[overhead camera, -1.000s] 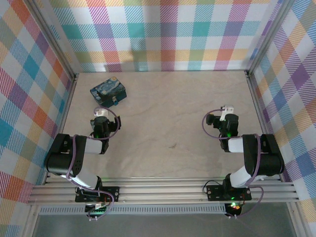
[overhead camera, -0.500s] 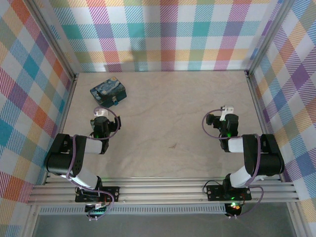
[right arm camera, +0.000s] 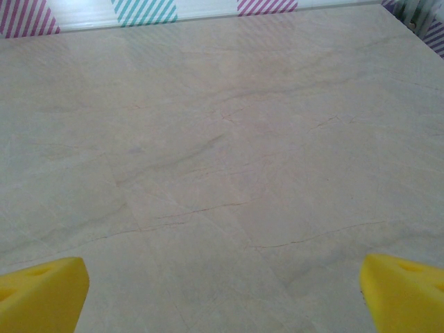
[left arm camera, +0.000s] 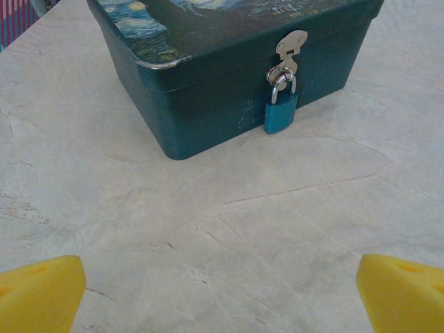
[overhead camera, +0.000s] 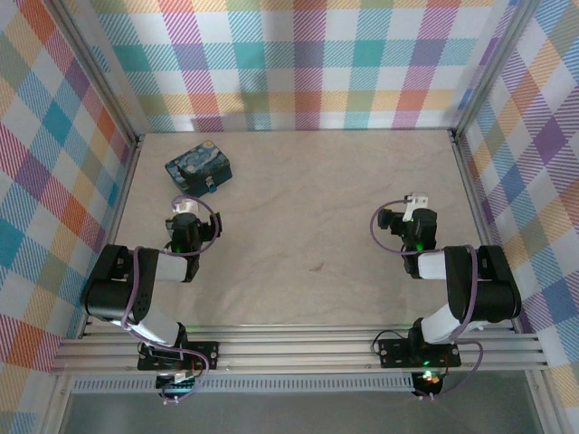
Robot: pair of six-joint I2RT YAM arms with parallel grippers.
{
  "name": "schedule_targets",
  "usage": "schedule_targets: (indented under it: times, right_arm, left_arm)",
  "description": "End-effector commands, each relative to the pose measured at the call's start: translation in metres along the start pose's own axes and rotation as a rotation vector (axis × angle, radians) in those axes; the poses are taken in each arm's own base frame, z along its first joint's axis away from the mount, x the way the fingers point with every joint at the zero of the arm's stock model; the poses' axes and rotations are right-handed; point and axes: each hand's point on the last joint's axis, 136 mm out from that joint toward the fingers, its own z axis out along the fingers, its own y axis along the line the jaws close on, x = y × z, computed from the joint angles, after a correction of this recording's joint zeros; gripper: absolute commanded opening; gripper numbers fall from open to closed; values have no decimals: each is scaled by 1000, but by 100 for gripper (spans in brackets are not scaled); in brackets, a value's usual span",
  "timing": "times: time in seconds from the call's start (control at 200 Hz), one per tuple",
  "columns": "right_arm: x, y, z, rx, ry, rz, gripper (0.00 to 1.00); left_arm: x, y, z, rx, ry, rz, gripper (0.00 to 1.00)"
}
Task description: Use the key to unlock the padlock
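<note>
A small teal padlock (left arm camera: 280, 115) with a silver shackle hangs shut from the silver hasp (left arm camera: 291, 44) on the front of a dark-blue box (left arm camera: 208, 97) printed with a starry night. From the top view the box (overhead camera: 197, 164) sits at the far left of the table, with the padlock (overhead camera: 209, 185) on its near side. My left gripper (left arm camera: 222, 295) is open a short way in front of the padlock, with nothing between its yellow fingertips (left arm camera: 38, 291). My right gripper (right arm camera: 222, 295) is open over bare table on the right side (overhead camera: 415, 202). The key is out of view.
Plaid walls with metal posts close in the pale stone-look table (overhead camera: 317, 217) on three sides. The box stands close to the left wall (overhead camera: 54, 181). Both arm bases are bolted to the rail (overhead camera: 298, 348) at the near edge.
</note>
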Motion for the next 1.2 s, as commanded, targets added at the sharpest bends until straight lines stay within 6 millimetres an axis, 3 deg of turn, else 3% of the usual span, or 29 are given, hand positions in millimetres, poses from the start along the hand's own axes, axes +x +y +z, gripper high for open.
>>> schedule_targets:
  times: [0.0, 0.42, 0.55, 0.685, 0.815, 0.925, 1.195]
  right_arm:
    - [-11, 3, 1, -17, -32, 2, 100]
    - [-12, 4, 0, -19, -36, 1, 100]
    - [-16, 19, 0, -104, -3, -37, 100]
    - [-29, 23, -8, -121, 33, -43, 100]
    - [-46, 21, -19, -106, 41, -4, 100]
    - [-56, 19, -24, -75, 133, 123, 100]
    - [-64, 46, -22, -162, 390, 336, 100]
  left_arm:
    - [-13, -1, 2, 11, -35, -19, 100]
    - [-12, -1, 2, 12, -33, -20, 100]
    - [-14, 0, 1, 7, -37, -20, 100]
    - [-32, 2, -1, -25, 61, -18, 100]
    - [-64, 1, -12, -33, 98, -55, 100]
    - [-93, 20, -20, -129, 119, -169, 100]
    - [-117, 41, 6, -127, 431, -333, 100]
